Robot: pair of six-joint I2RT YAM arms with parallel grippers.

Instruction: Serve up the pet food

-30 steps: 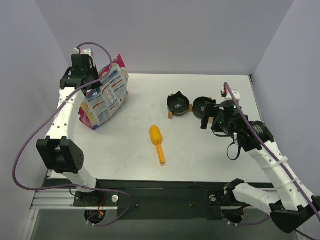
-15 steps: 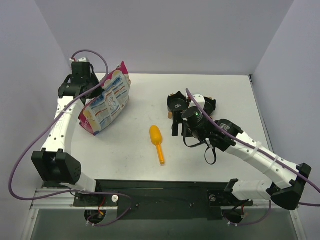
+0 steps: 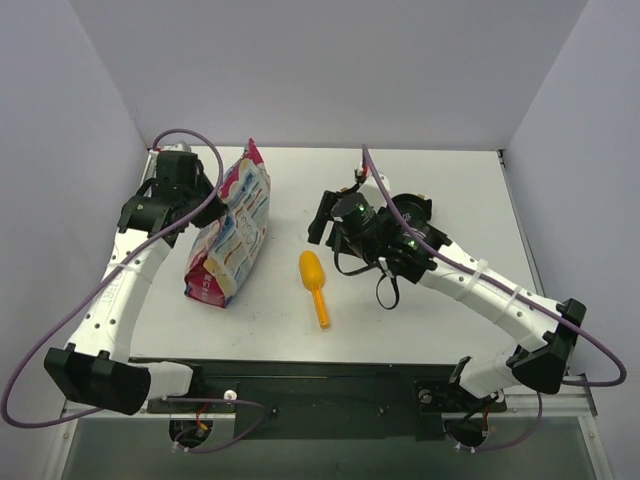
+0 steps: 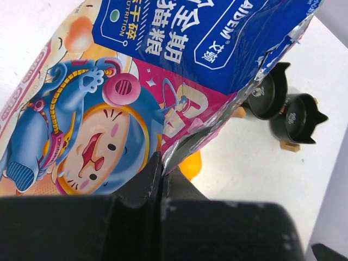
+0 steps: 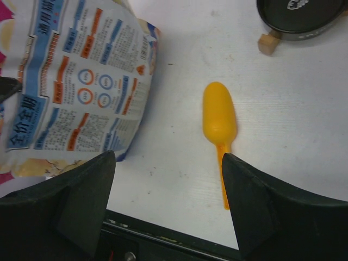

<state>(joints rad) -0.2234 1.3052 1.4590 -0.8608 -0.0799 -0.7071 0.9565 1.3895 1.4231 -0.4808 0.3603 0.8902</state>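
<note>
Operator: Where is the bag of pet food?
Spotter: You have it at the left of the table, upright and tilted, with its printed back towards the right arm. You can't see any kibble; it is hidden inside.
Operator: And the left gripper?
Spotter: It's clenched on the bag's crinkled edge. Your left wrist view shows the foil pinched between the two fingers, and the cartoon front fills the frame.
Operator: The right gripper?
Spotter: Your jaws there are spread with nothing between them. It hangs over the middle of the table, between the bag and the bowls, looking down on the scoop.
Operator: How does the scoop lie?
Spotter: It's flat on the table, just right of the bag and not touching it, with the handle towards the near edge.
Operator: The bowls?
Spotter: You see two black ones side by side. From above, your right arm covers most of them.
</note>
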